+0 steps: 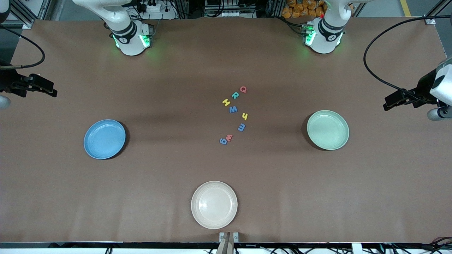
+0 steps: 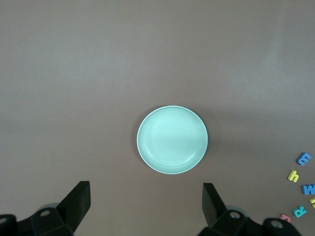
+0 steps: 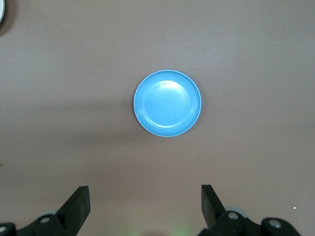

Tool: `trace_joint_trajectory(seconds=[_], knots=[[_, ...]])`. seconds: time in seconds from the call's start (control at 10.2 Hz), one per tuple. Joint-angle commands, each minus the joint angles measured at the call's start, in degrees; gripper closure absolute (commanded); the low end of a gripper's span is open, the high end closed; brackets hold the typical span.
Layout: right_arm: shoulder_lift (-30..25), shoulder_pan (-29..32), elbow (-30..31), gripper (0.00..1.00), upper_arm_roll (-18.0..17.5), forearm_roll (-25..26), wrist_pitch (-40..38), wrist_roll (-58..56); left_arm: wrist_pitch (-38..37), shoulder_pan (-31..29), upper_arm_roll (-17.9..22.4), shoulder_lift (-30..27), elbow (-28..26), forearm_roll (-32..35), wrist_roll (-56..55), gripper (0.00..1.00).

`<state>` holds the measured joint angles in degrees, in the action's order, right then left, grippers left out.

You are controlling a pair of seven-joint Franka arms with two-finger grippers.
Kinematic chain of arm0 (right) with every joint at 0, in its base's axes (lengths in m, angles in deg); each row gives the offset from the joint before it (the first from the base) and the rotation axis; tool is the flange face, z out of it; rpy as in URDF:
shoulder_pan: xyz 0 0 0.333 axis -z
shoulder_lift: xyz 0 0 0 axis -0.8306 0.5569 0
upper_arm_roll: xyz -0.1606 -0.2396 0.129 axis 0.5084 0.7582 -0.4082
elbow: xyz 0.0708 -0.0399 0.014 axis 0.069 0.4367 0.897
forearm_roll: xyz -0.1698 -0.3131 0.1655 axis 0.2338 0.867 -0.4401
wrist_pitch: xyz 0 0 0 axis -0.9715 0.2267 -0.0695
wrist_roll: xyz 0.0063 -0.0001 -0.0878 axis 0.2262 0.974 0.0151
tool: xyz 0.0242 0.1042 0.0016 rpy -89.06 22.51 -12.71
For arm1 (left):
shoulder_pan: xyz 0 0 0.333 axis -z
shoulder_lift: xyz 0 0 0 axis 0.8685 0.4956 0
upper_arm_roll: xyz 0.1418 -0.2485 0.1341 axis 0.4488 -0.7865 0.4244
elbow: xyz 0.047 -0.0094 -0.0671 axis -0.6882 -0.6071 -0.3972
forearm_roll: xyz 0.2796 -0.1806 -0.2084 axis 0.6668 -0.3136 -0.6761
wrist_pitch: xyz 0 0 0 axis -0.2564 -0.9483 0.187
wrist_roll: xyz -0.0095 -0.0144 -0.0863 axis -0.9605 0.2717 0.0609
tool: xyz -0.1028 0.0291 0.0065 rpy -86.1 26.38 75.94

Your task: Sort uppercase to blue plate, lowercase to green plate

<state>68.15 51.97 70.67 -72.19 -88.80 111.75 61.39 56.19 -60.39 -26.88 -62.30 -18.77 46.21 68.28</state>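
Your brown table [image 1: 70, 197] carries all eight letters mid-table in the front view — uppercase [image 1: 233, 100] farther from the camera, lowercase [image 1: 236, 128] nearer. The blue plate [image 1: 104, 138] sits toward the right arm's end, the green plate [image 1: 327, 129] toward the left arm's, a beige plate [image 1: 214, 204] nearest. Left wrist view: left gripper [image 2: 144, 209] hangs spread wide over the table beside the green plate [image 2: 172, 139]. Right wrist view: right gripper [image 3: 145, 209] spread too, beside the blue plate [image 3: 167, 103].

Even overhead light, soft plate shadows, mild glare, sharp focus.
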Motion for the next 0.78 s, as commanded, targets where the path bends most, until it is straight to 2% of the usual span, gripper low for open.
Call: trace_joint_trajectory(seconds=[0.0,0.49,0.68], knots=[[-0.1,-0.1,0.3,0.0,-0.3,1.0,0.4,1.0,-0.5,0.1,-0.2,0.0,0.4,0.4,-0.5,0.0],[0.0,-1.8,0.2,0.0,-0.3,0.8,1.3,1.1,-0.5,0.9,-0.3,0.7,1.0,0.8,-0.2,0.0],[0.7,-4.2,0.2,0.0,-0.3,0.7,2.5,1.1,-0.5,1.6,-0.2,1.5,1.0,0.8,-0.2,0.0]])
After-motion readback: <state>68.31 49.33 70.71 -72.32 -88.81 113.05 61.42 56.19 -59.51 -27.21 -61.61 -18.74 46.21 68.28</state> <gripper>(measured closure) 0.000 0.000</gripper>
